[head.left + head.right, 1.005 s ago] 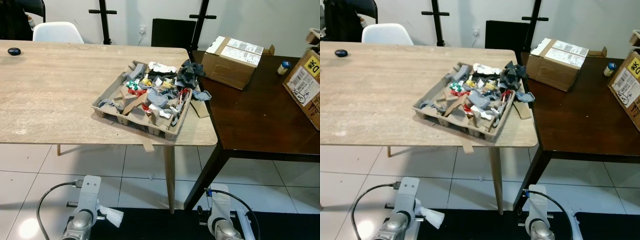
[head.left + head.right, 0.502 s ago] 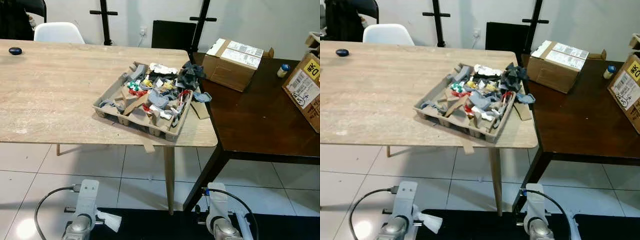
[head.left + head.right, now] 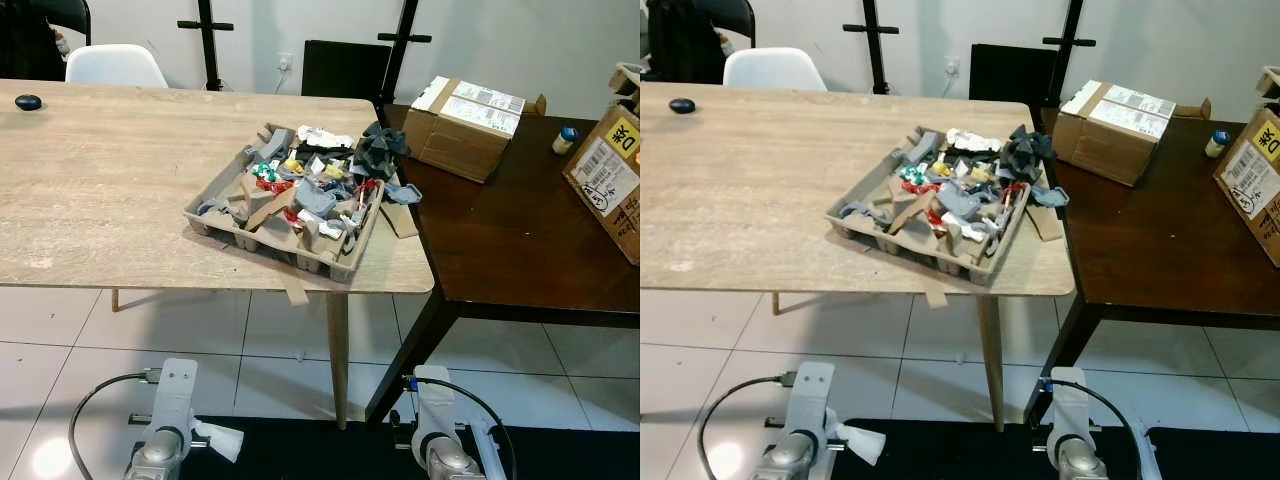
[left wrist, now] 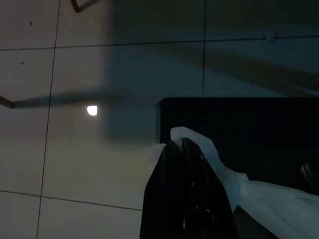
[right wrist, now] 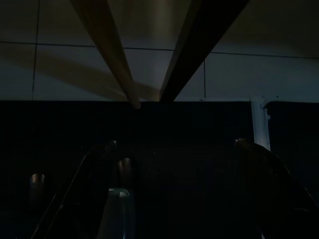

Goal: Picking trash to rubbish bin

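A cardboard tray (image 3: pixel 213 222) heaped with mixed trash (image 3: pixel 318 182) lies on the light wooden table (image 3: pixel 100 180), near its right corner. Scraps of grey, red, yellow and white fill it, and a dark rag (image 3: pixel 378 148) sits at its far right. Both arms hang low over the floor in front of the table. My left gripper (image 4: pixel 180 145) is shut on a crumpled white wad (image 4: pixel 219 169), also seen as the white wad (image 3: pixel 220 437) beside the left arm. My right gripper (image 5: pixel 174 145) hangs open over a black mat, holding nothing.
A dark wooden table (image 3: pixel 510 240) butts against the light one on the right and carries cardboard boxes (image 3: pixel 465 110). A cardboard strip (image 3: pixel 296 295) pokes out under the table edge. Table legs (image 3: pixel 338 350) stand ahead on the tiled floor. A white chair (image 3: pixel 112 64) stands behind.
The head camera has shifted slightly. Both arms still hang low, and the tray and trash have not moved.
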### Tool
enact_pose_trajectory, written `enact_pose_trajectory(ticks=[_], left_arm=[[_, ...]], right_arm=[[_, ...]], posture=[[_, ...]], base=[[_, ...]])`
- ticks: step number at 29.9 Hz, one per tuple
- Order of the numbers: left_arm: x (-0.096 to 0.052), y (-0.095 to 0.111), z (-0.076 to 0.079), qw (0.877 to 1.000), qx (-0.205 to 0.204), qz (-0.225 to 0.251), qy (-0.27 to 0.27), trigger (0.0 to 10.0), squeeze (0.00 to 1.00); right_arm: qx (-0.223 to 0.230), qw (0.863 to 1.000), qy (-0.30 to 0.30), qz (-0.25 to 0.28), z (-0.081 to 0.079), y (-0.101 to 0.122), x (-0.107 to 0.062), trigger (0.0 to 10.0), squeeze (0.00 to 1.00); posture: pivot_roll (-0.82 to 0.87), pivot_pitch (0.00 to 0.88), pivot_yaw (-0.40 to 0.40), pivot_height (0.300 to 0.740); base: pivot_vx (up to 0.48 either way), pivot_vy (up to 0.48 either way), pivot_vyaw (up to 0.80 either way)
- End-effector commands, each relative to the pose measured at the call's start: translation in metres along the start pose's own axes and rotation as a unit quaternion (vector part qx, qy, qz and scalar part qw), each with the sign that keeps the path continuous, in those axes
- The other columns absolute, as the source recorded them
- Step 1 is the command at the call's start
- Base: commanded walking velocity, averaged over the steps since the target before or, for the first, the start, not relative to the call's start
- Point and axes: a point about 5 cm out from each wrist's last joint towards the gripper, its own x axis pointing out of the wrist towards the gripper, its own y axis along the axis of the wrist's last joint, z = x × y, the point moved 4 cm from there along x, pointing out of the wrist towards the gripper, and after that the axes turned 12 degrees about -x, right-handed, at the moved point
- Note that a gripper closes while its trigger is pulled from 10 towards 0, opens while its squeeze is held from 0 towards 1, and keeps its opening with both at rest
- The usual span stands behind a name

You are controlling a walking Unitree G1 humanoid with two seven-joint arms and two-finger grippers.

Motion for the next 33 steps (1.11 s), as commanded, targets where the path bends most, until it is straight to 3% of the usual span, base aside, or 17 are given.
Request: enact_pose_trajectory(ticks=[1,17,33], left_arm=[[-0.001,-0.004,0.006,1.000,-0.011,-0.008,-0.005,10.0,0.00],[-0.001,-0.007,0.007,1.000,-0.020,-0.016,0.000,10.0,0.00],[-0.002,-0.012,0.013,1.000,-0.003,-0.023,-0.015,10.0,0.00]], right_arm=[[0.002,1.000,-0.001,-0.013,0.001,-0.005,-0.001,10.0,0.00],[-0.003,1.000,-0.004,-0.018,0.006,-0.007,0.000,10.0,0.00],[-0.003,1.000,-0.008,-0.025,0.008,-0.017,-0.004,10.0,0.00]], posture=[[0.10,0.102,-0.044,0.740],[0.11,0.098,-0.053,0.740],[0.09,0.092,-0.038,0.740]], base=[[0.000,0.000,0.00],[0.000,0.000,0.00],[0.000,0.000,0.00]])
